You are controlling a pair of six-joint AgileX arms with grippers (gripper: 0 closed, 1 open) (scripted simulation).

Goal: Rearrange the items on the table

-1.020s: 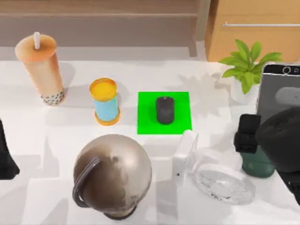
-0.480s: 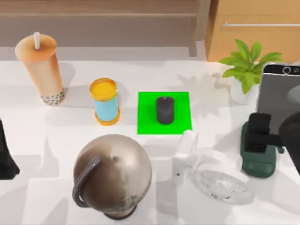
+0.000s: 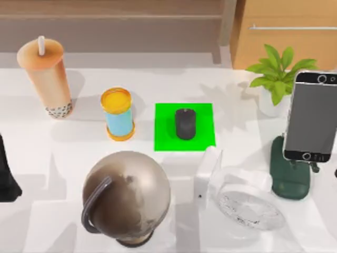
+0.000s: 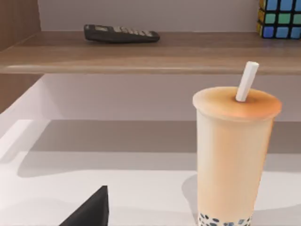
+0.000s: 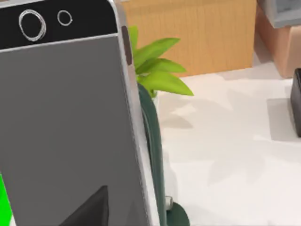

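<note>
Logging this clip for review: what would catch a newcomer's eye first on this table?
The bright green mat at the table's middle, with the black mouse on it, stands out most. Next come the big bronze dome near the front edge and the grey-screened smartphone propped upright on a dark green stand at the right.

On the table (image 3: 158, 79), a mouse (image 3: 185, 124) sits on a mat (image 3: 202, 138) at the centre. A can (image 3: 118, 113) stands just left of the mat, with a drink cup (image 3: 46, 76) farther left and behind. A smartphone (image 3: 313, 116) leans upright in a stand (image 3: 288, 179) at the right, a potted plant (image 3: 276, 79) behind it. In front, a fan (image 3: 239, 192) lies beside a globe-shaped object (image 3: 129, 195).
</note>
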